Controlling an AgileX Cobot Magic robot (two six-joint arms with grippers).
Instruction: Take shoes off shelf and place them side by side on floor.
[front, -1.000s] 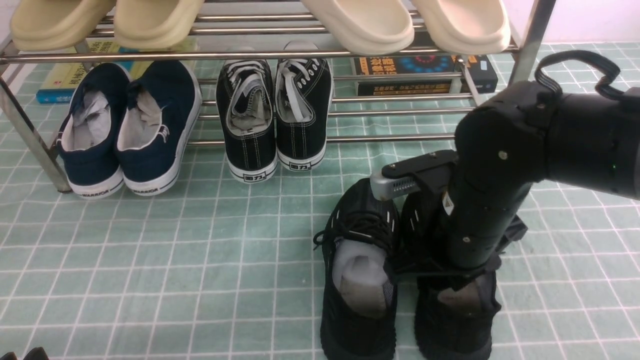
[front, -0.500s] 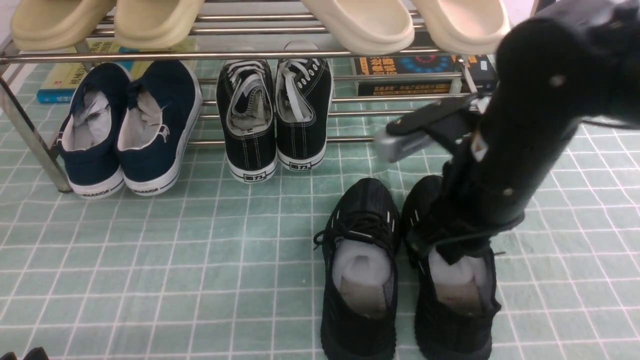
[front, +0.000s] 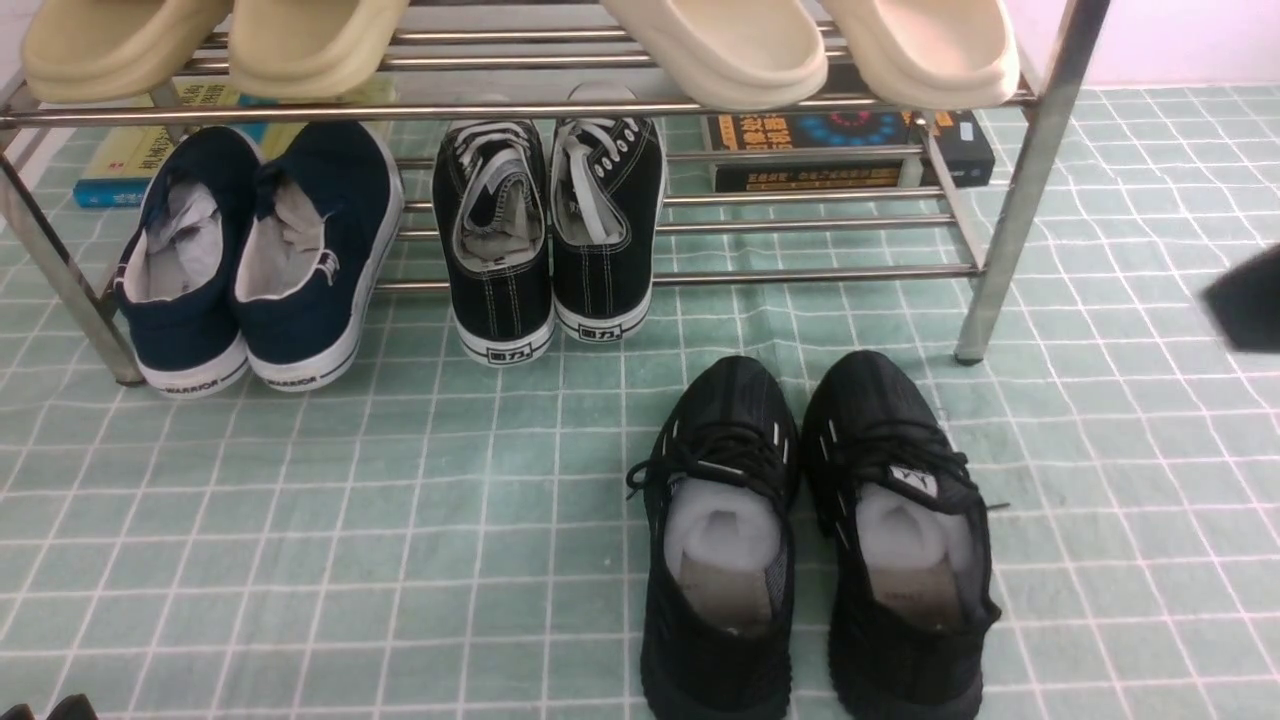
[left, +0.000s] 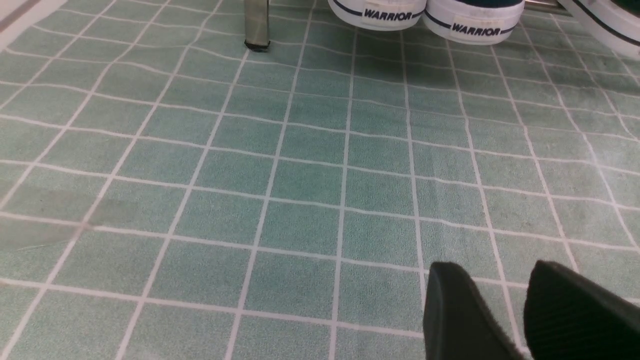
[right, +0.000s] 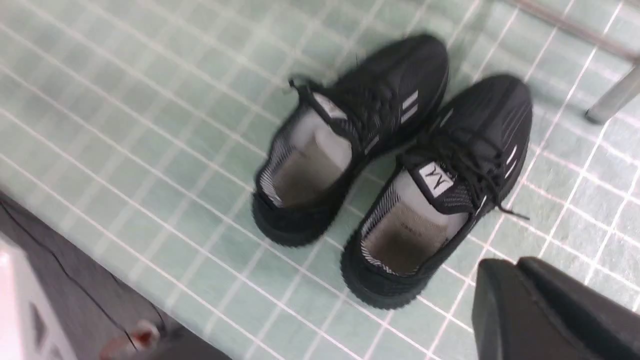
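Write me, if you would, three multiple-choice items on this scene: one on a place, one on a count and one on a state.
1. Where do the black knit sneakers stand?
A. On the floor before the shelf. B. On top of it. C. Behind it.
2. How many shoes sit on the lower tier?
A. Two. B. Six. C. Four.
3. How do the black knit sneakers rest?
A. On their sides. B. Upright on their soles. C. Stacked.

1 A: both stand on the green grid, clear of the rods.
2 C: two navy slip-ons plus two black canvas sneakers.
3 B: their openings, with white stuffing, face up.
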